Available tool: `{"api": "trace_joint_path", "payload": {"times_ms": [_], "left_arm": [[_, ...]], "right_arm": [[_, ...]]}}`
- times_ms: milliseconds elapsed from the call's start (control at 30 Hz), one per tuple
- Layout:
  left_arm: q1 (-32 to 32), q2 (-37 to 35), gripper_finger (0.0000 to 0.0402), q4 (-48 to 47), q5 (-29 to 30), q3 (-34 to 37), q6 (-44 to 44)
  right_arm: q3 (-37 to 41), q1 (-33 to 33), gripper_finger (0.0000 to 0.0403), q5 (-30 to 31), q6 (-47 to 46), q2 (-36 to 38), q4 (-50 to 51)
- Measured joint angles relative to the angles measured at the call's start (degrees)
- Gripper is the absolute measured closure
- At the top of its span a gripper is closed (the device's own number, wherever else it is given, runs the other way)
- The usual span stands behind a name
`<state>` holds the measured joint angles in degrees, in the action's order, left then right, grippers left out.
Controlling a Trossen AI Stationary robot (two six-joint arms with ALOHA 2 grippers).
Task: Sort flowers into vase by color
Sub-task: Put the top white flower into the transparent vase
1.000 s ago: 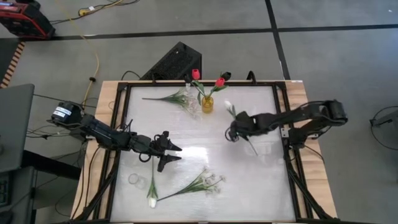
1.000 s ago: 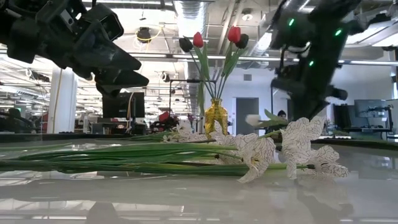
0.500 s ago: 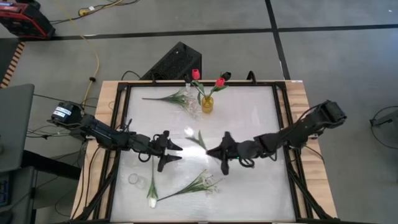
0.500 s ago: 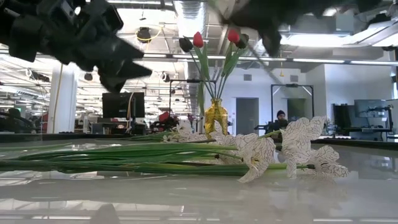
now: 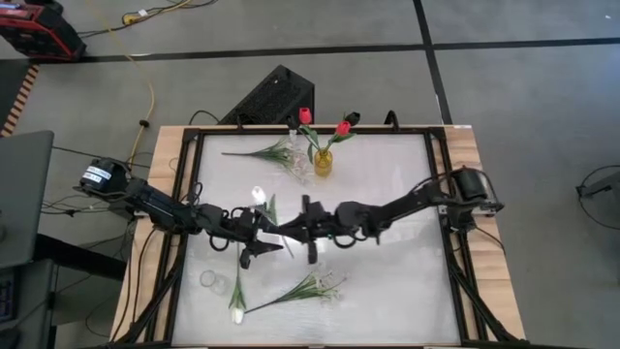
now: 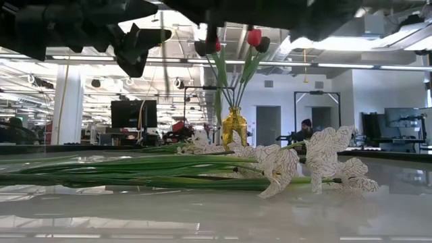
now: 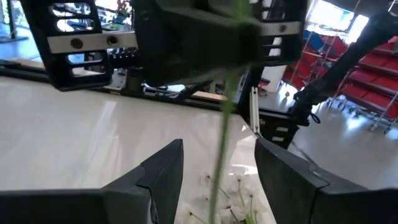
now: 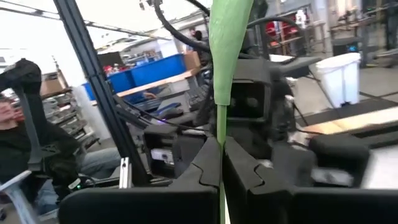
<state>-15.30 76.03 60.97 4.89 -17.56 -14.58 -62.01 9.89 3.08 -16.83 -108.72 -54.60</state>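
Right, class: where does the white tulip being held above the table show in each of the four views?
High view: white tulip near table centre, stem in the shut right tool.
Low view: cannot make it out.
Left wrist view: blurred stem between the open left tool's fingers.
Right wrist view: stem clamped, leaf above.
Shared landmark: the right tool gripping it.

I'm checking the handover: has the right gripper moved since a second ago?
Yes. In the high view the right gripper, shut on a white tulip's stem, has swept leftward from beside the yellow vase to meet the open left gripper.
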Motion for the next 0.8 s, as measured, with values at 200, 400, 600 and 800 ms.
{"api": "trace_joint_path", "payload": {"times_ms": [200,400,600,800], "left_arm": [[-0.4,0.0,0.0215,0.1,-0.1,0.0,-0.2],[-0.8,0.0,0.0239,0.0,0.0,0.0,1.2],[-0.8,0.0,0.0282,0.4,-0.8,0.0,2.0],[-0.9,-0.1,0.0331,3.5,-5.3,0.0,3.2]], "right_arm": [[-5.5,-0.4,0.0376,-1.7,0.4,-3.1,3.7],[-5.6,-0.2,0.0376,-1.7,0.7,-3.2,5.1],[-5.5,0.0,0.0376,-1.7,1.8,-3.2,5.4],[-5.5,0.2,0.0376,-1.7,2.3,-3.2,5.1]]}}
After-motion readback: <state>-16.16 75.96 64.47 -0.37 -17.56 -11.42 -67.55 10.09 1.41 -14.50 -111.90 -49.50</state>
